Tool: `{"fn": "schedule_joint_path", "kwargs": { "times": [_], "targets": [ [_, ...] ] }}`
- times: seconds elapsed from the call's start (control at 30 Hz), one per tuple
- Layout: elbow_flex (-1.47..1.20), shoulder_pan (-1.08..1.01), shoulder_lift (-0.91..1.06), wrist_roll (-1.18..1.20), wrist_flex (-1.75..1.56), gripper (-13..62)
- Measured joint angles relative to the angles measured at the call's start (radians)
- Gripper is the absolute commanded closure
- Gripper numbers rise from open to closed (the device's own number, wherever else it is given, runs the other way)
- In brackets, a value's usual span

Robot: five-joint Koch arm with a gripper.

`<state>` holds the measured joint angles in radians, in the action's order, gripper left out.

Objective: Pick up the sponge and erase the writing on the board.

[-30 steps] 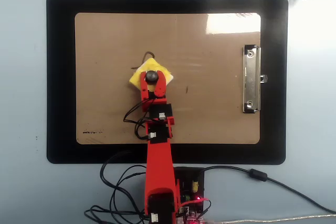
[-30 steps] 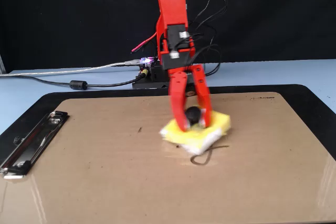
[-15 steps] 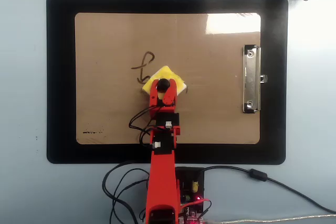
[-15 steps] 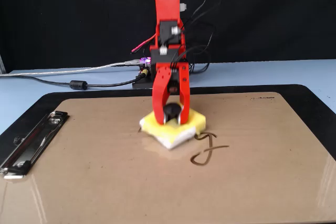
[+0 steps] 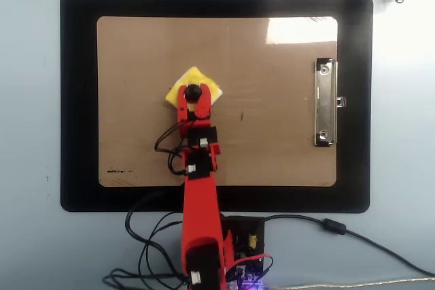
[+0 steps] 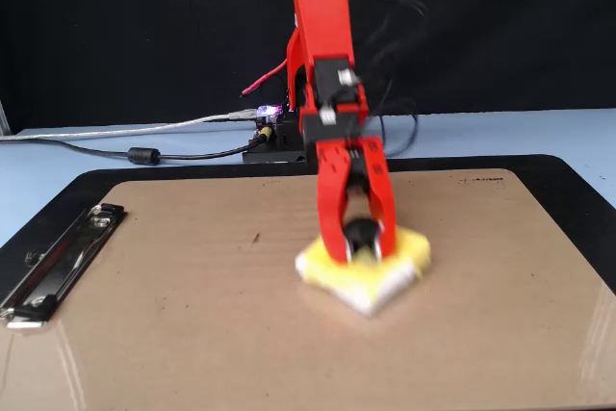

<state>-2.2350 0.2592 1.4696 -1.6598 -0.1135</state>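
The yellow sponge (image 5: pixel 206 87) (image 6: pixel 404 255) lies flat on the tan board (image 5: pixel 272 140) (image 6: pixel 173 295), left of centre in the overhead view. My red gripper (image 5: pixel 193 92) (image 6: pixel 360 234) is shut on the sponge's black knob, its fingers straddling it from above. No writing shows in either view; the spot where it stood is under the sponge. The board's silver clip (image 5: pixel 325 102) (image 6: pixel 58 257) sits on the right short side in the overhead view.
The board rests on a larger black mat (image 5: pixel 78 100) (image 6: pixel 577 190). A small dark smudge (image 5: pixel 119 170) marks the board's lower left corner, and a tiny dark mark (image 5: pixel 241 116) lies right of the arm. Cables and the arm's base (image 5: pixel 238 249) sit below the mat.
The gripper has pushed the sponge up and to the left in the overhead view, onto the curly stroke that showed half a second ago. That stroke is now out of sight.
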Motion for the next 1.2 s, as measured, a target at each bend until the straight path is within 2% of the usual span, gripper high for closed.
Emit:
{"fn": "schedule_joint_path", "kwargs": {
  "times": [0.1,0.17,0.2,0.37,0.4,0.47,0.63,0.7,0.77,0.83,0.93,1.0,1.1,1.2],
  "targets": [
    [-0.153,0.002,0.186,0.0,0.034,57.4],
    [-0.115,0.021,0.175,0.0,0.092,57.4],
    [-0.081,0.025,0.153,0.0,0.107,57.4],
    [0.387,0.044,-0.229,-0.002,0.124,57.4],
    [0.417,0.044,-0.241,-0.002,0.146,57.4],
    [0.408,0.049,-0.186,-0.002,0.239,57.4],
    [-0.002,0.074,0.264,-0.014,0.46,57.4],
    [-0.034,0.103,0.33,-0.031,0.5,57.4],
    [-0.018,0.126,0.291,-0.055,0.483,57.4],
    [0.1,0.153,0.133,-0.074,0.437,57.4],
    [0.419,0.179,-0.173,-0.095,0.334,57.4],
    [0.489,0.181,-0.25,-0.103,0.299,57.4],
    [0.308,0.187,-0.137,-0.103,0.273,57.4],
    [-0.04,0.17,0.153,-0.103,0.265,57.4]
  ]
}}
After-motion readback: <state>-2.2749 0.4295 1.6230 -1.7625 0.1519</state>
